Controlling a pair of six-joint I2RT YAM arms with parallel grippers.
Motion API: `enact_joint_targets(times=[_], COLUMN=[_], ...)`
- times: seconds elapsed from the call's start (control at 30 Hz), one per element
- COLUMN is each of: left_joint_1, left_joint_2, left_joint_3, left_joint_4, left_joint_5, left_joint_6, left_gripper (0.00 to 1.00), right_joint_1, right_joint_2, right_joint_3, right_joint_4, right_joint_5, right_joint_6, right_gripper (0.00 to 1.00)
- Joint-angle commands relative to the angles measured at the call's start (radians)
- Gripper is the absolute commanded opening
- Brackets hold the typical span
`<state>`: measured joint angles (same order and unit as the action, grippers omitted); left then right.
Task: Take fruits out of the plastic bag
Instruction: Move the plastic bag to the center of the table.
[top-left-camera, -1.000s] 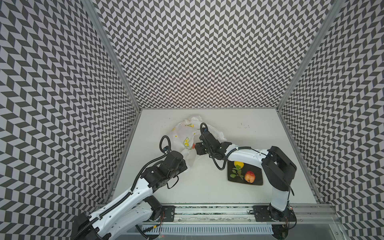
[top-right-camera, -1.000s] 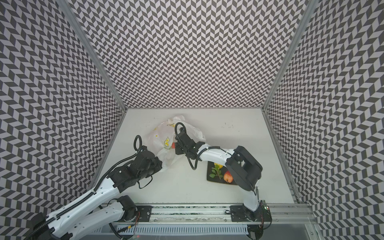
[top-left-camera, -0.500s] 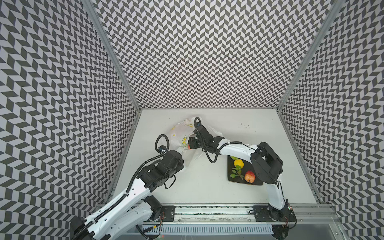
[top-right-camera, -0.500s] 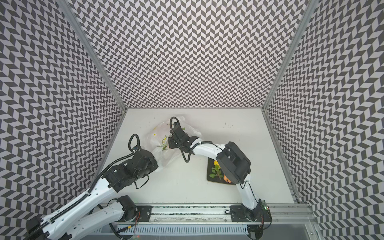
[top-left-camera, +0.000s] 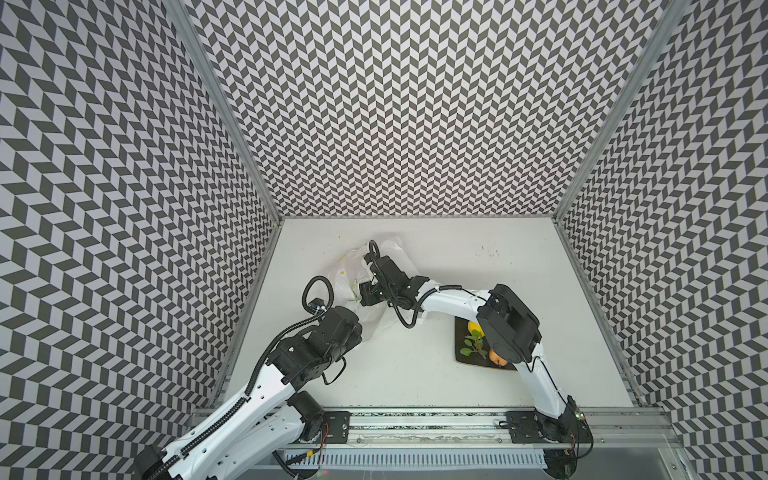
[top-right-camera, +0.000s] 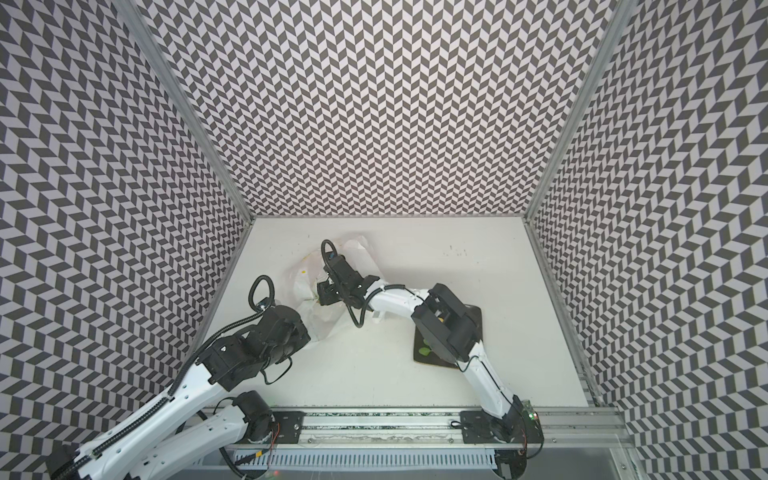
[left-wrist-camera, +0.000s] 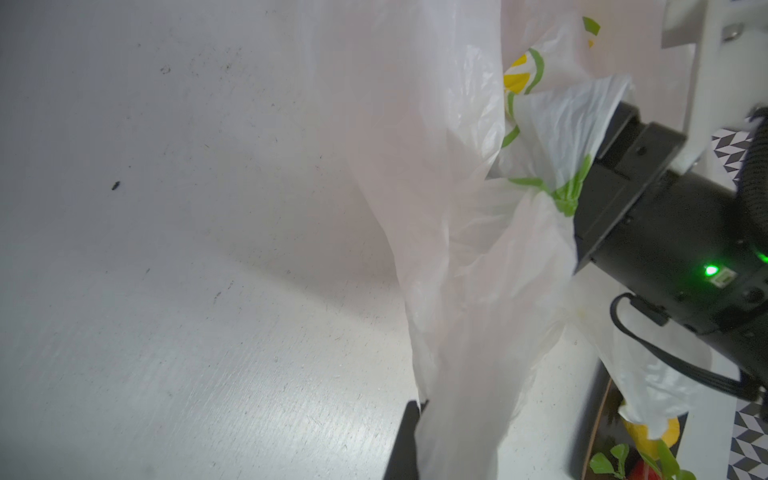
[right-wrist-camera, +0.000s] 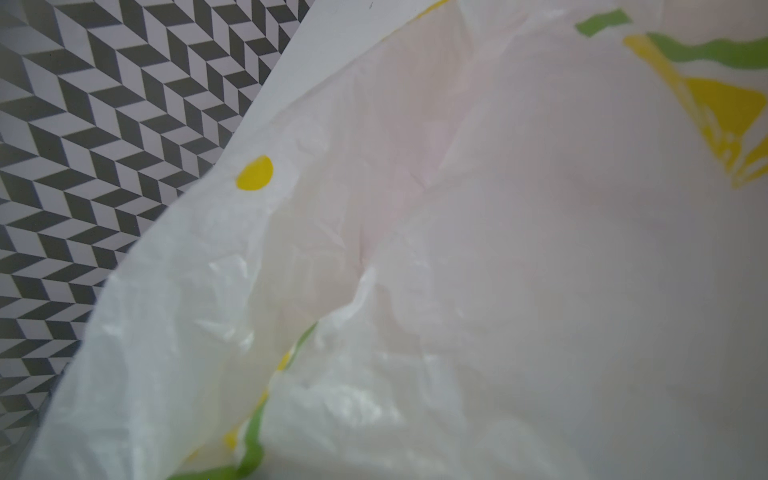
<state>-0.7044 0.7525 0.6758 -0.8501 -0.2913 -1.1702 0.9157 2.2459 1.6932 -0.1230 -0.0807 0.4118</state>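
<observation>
The left arm (top-left-camera: 266, 386) reaches up from lower left in both top views. The left pincer (left-wrist-camera: 415, 436) is clamped shut on a drawn-out strand of the plastic bag (top-left-camera: 345, 270), which lies left of centre on the table (top-left-camera: 415, 374) near the left wall (top-left-camera: 232, 291). The right arm (top-left-camera: 449, 301) bends across from lower right. The right pincer (top-left-camera: 366, 291) is buried in the bag, so I cannot tell its spread. Bare table spreads at upper right.

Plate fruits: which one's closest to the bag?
The yellow fruit, at the bag-side end of the plate; the green sprig and red-orange fruit lie farther from the plastic bag.
</observation>
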Motion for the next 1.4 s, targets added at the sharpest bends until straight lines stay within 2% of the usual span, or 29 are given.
enact_joint_targets(times=[0.0, 0.4, 0.43, 0.6, 0.67, 0.73, 0.93, 1.03, 1.1, 1.17, 1.23, 1.37], left_joint_1=[0.005, 0.005, 0.005, 0.005, 0.006, 0.005, 0.027, 0.135, 0.281, 0.46, 0.623, 0.815], left_joint_2=[-0.008, -0.042, -0.044, -0.054, -0.055, -0.053, -0.019, 0.01, 0.032, 0.069, 0.119, 0.254], left_joint_3=[-0.002, 0.002, 0.004, 0.07, 0.112, 0.16, 0.298, 0.311, 0.294, 0.267, 0.245, 0.219], left_joint_4=[-0.013, 0.061, 0.059, -0.002, -0.056, -0.104, -0.178, -0.138, -0.044, 0.054, 0.131, 0.247], left_joint_5=[0.003, 0.029, 0.024, -0.073, -0.14, -0.203, -0.325, -0.284, -0.153, 0.031, 0.186, 0.428], left_joint_6=[-0.008, 0.021, 0.019, 0.004, -0.007, -0.011, 0.038, 0.146, 0.268, 0.365, 0.423, 0.451], left_gripper=[0.0, 0.0, 0.04, 0.59, 0.76, 0.84, 0.94, 0.99, 1.0, 1.0, 1.0, 1.0], right_joint_1=[0.011, 0.026, 0.024, 0.018, 0.017, 0.017, 0.012, 0.008, 0.006, 0.005, 0.004, 0.0], right_joint_2=[0.037, 0.034, 0.023, -0.034, -0.052, -0.075, -0.155, -0.184, -0.205, -0.219, -0.22, -0.224], right_joint_3=[0.045, -0.053, -0.067, -0.13, -0.146, -0.167, -0.236, -0.256, -0.286, -0.309, -0.319, -0.33], right_joint_4=[0.074, 0.273, 0.284, 0.279, 0.259, 0.25, 0.265, 0.239, 0.24, 0.24, 0.234, 0.231], right_joint_5=[-0.021, -0.046, -0.045, -0.038, -0.031, -0.027, -0.024, -0.037, -0.046, -0.052, -0.057, -0.066], right_joint_6=[-0.037, -0.295, -0.299, -0.293, -0.292, -0.291, -0.298, -0.312, -0.31, -0.303, -0.299, -0.287], right_gripper=[0.69, 0.75, 0.75, 0.74, 0.73, 0.73, 0.73, 0.73, 0.73, 0.72, 0.72, 0.72])
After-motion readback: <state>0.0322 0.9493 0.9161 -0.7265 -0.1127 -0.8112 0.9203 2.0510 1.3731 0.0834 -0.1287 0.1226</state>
